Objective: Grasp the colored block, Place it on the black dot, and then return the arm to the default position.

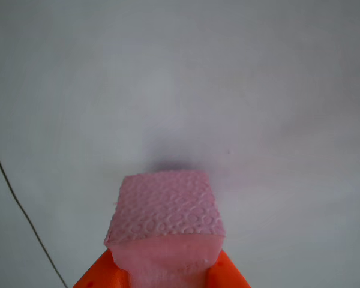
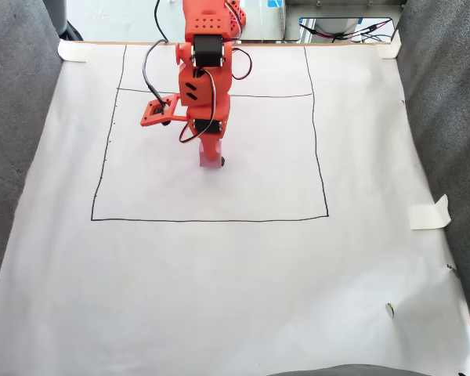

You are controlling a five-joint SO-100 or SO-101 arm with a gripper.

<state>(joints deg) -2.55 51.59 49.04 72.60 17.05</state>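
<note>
In the other view, the light pink foam cube (image 1: 165,210) fills the lower middle, dimpled face up. My gripper (image 1: 165,271) is shut on it, with an orange finger (image 1: 102,273) on each side. A dark blurred patch (image 1: 168,163) lies on the white paper just beyond the cube. In the fixed view the orange arm (image 2: 204,70) reaches down, and my gripper (image 2: 211,153) holds the cube (image 2: 209,163) low over the paper. The black dot (image 2: 222,161) peeks out at the cube's right edge. Whether the cube touches the paper I cannot tell.
A thin dark cord (image 1: 24,210) runs across the paper at the left of the other view. In the fixed view a drawn black rectangle (image 2: 211,219) frames the work area. Tape pieces (image 2: 429,213) hold the paper, and grey fabric (image 2: 16,117) flanks both sides.
</note>
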